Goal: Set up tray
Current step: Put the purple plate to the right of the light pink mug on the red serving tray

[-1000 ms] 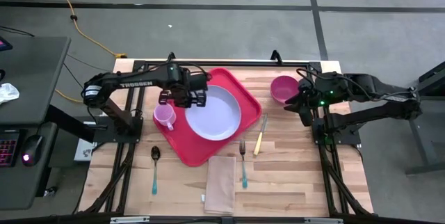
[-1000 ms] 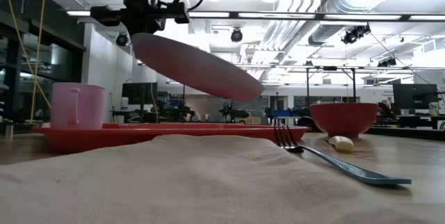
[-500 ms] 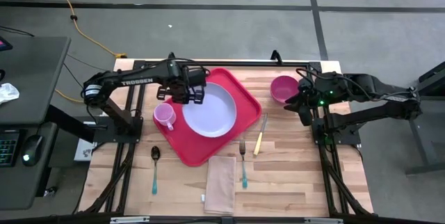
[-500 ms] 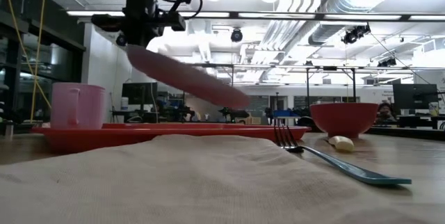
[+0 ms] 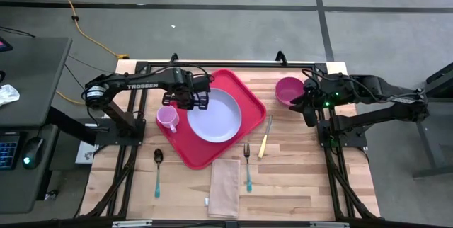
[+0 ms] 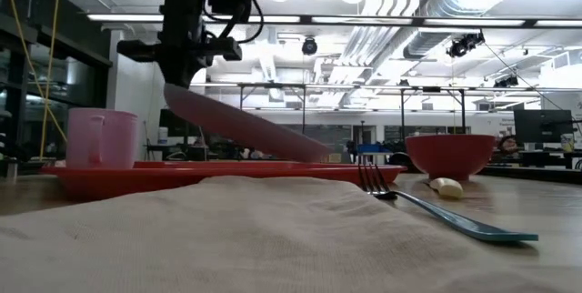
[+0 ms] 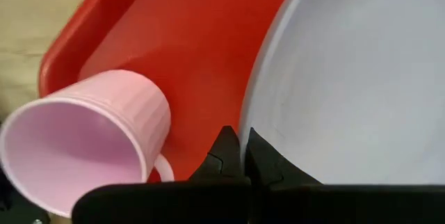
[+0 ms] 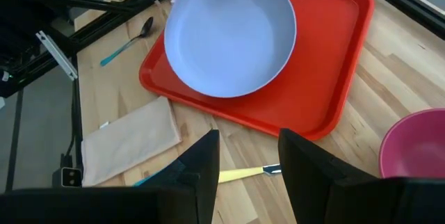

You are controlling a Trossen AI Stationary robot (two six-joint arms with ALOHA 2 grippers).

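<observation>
Holding the lavender plate (image 5: 215,115) tilted by its rim over the red tray (image 5: 243,93), the left hand (image 5: 187,99) was clamped; right hand (image 5: 306,107) waited parted beside the tray, near the pink bowl (image 5: 288,90).

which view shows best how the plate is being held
The low view: the lavender plate hangs tilted above the red tray, pinched at its raised edge by the left end effector. The left wrist view shows the fingers on the rim; the high and right wrist views show the plate from above, hiding the tilt.
</observation>
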